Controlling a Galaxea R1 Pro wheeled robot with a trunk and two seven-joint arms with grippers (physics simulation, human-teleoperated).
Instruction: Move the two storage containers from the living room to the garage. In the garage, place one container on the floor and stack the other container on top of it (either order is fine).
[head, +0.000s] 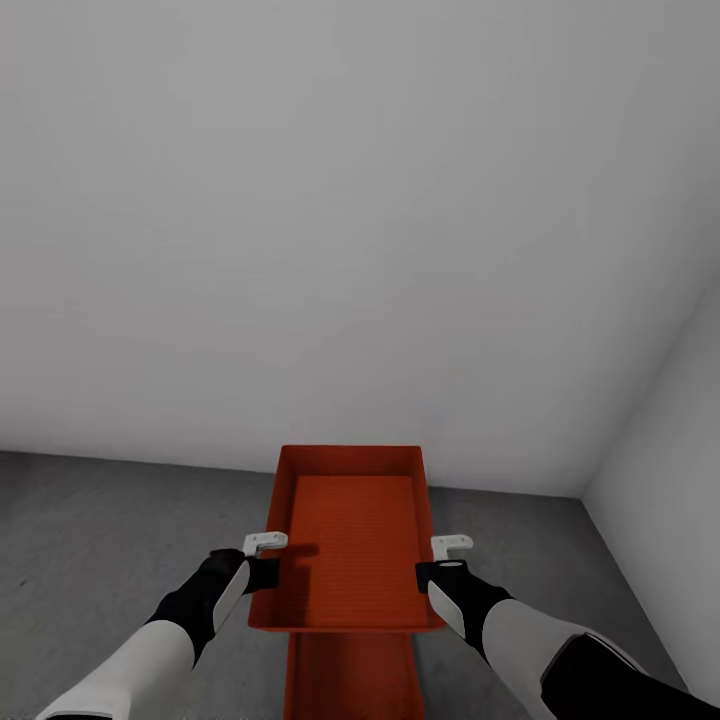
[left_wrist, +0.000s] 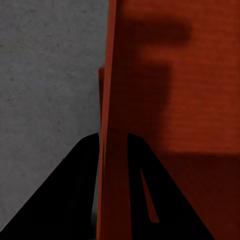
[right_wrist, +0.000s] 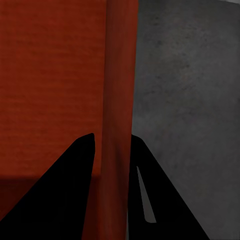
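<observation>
Perhaps ribbed orange-red bin (head: 352, 540) above mottled concrete floor (head: 100, 540)

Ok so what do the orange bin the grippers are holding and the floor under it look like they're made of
The held orange-red container looks like matte moulded plastic: uniform colour, thin straight walls, fine ribbing across its base, though a render leaves that open. The floor looks like rough bare concrete: dark grey, mottled and speckled, with no shine.

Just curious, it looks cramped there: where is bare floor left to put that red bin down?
Bare floor lies left of the held container, up to the back wall; a narrower strip runs right, before the side wall. Directly beneath sits the second container.
</observation>
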